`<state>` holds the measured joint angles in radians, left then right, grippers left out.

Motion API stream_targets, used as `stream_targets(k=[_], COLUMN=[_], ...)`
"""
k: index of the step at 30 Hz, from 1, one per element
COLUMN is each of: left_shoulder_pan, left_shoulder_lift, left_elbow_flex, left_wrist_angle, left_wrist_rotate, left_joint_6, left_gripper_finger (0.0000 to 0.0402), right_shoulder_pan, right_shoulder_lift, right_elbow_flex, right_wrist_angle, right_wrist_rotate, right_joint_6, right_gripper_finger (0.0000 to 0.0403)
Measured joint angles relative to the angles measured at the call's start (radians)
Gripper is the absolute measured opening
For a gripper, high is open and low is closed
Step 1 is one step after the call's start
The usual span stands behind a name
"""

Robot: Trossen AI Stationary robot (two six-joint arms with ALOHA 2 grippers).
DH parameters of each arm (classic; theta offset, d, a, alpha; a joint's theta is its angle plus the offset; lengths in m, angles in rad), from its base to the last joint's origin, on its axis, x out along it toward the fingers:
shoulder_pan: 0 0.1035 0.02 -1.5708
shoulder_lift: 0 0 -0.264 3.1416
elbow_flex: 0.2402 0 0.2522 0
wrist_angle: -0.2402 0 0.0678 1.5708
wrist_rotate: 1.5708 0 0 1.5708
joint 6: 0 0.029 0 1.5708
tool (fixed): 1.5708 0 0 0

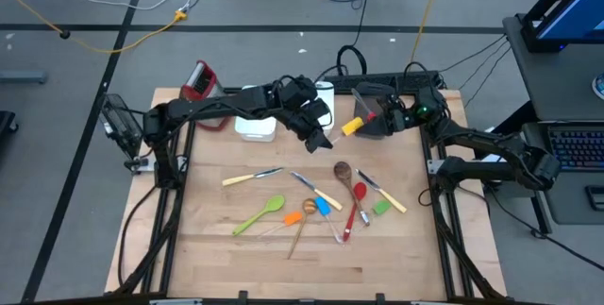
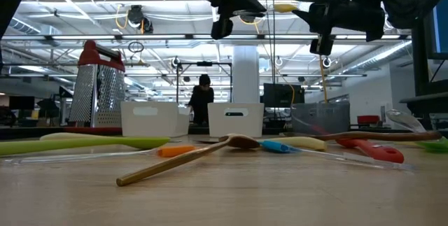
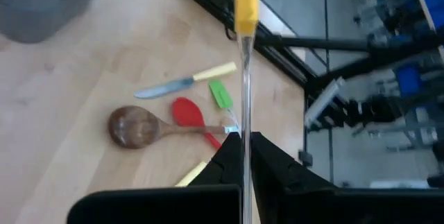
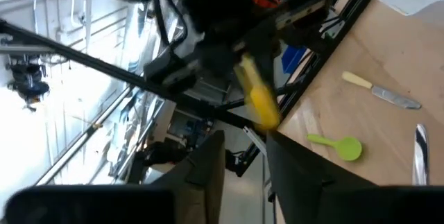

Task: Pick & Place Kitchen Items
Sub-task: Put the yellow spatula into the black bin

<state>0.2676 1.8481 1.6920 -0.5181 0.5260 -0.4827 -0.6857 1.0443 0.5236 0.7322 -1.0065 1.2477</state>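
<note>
A hand-over in mid-air looks to be the step in hand. The left pincer [image 1: 321, 136], raised above the back of the worktop [image 1: 217, 239] in front of the white bins [image 1: 255, 127], is clamped narrow on the thin clear handle of a yellow-headed utensil [image 1: 351, 126]. In the left wrist view its dark fingers [image 3: 267, 161] pinch that clear shaft, and the yellow head stands out beyond them.

To the right, the right pincer [image 1: 370, 121] meets the head end. Its fingers [image 4: 208, 161] stand partly apart with the yellow head just beyond them, so I judge it is letting go rather than gripping.

The next move calls for the right arm to draw clear without knocking the head, then for the left arm to carry the utensil to a bin while keeping the slim shaft from twisting in the pinch.

The high view shows the other utensils lying mid-worktop: green spatula [image 1: 260, 214], wooden spoon [image 1: 343, 169], red spoon [image 1: 357, 201]. The low view adds the box grater [image 2: 99, 85] and a person [image 2: 201, 99] far behind. Only the left wrist view shows the pinch itself.
</note>
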Motion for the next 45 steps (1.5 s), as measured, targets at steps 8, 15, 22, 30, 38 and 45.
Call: stream_targets(k=[8, 15, 22, 30, 38, 45], left_shoulder_pan=[0.055, 0.047, 0.031, 0.004, -0.024, -0.016], left_shoulder_lift=[-0.024, -0.031, -0.018, -0.016, -0.004, 0.0], left_elbow_flex=[-0.001, -0.001, -0.001, -0.001, 0.0, 0.0], left_wrist_angle=[0.154, 0.335, 0.34, 0.36, 0.389, 0.373], left_wrist_rotate=[-0.037, -0.088, -0.182, -0.207, -0.231, -0.204], left_joint_6=[-0.098, -0.238, -0.263, -0.281, -0.295, -0.287], left_gripper_finger=[0.0001, 0.0001, 0.0001, 0.0001, 0.0, 0.0001], right_shoulder_pan=[0.0, 0.016, 0.101, 0.144, 0.175, 0.197], right_shoulder_lift=[0.0, 0.0, 0.0, 0.012, 0.045, 0.046], right_elbow_flex=[0.0, 0.0, 0.0, 0.0, -0.001, -0.001], right_wrist_angle=[-0.013, -0.008, 0.112, 0.147, 0.22, 0.215], right_wrist_rotate=[0.054, 0.337, 0.506, 0.622, 0.657, 0.637], right_joint_6=[-0.112, -0.27, -0.365, -0.374, -0.372, -0.37], right_gripper_finger=[0.0146, 0.015, 0.0152, 0.0153, 0.0153, 0.0153])
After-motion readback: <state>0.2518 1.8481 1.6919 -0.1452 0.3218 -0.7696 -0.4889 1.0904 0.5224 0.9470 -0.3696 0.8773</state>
